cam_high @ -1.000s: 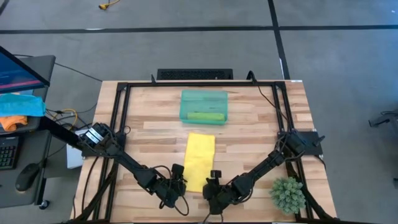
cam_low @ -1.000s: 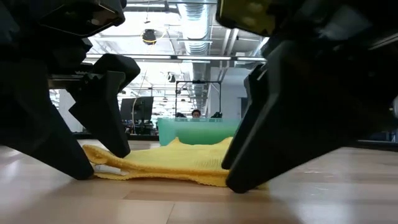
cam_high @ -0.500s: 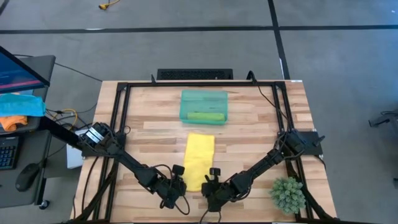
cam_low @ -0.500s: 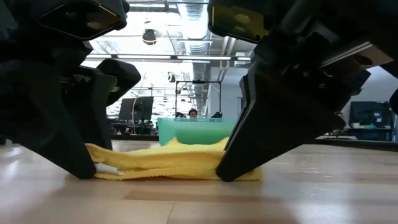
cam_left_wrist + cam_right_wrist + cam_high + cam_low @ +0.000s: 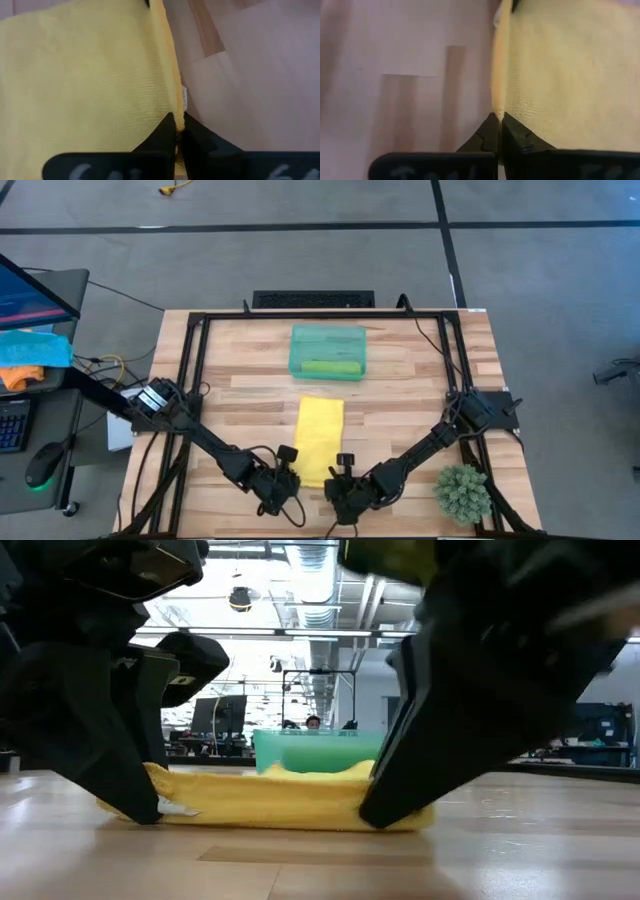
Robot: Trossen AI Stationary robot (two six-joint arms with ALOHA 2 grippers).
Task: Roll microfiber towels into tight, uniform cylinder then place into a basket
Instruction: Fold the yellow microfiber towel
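Observation:
The yellow towel [image 5: 319, 437] lies flat on the table's near middle and also shows in the low view [image 5: 290, 803]. My left gripper [image 5: 284, 473] is shut on the towel's near left corner. My right gripper [image 5: 343, 476] is shut on its near right corner. The teal basket [image 5: 328, 337] stands beyond the towel toward the far edge. A rolled lime green towel [image 5: 331, 367] lies inside it. My left gripper pinches the yellow towel's left edge [image 5: 173, 106] at the near corner between its two shut fingers, slanting down from the near left. The corner is at table height and the rest of the towel lies on the table. My right gripper pinches the yellow towel's right edge [image 5: 498, 106] at the near corner between its two shut fingers, slanting down from the near right. The near edge [image 5: 300, 812] stands as a thick low ridge between the two grippers.
A small green plant [image 5: 463, 492] stands at the table's near right corner. A black frame [image 5: 196, 360] runs around the tabletop. A side desk with blue and orange cloths [image 5: 30, 355] stands to the left of the table.
My left gripper's fingers have come together on the towel's near left corner. My right gripper has shifted slightly toward the towel. The towel's near edge has been gathered and raised from a thin flat hem into a thicker ridge; the far part has stayed flat.

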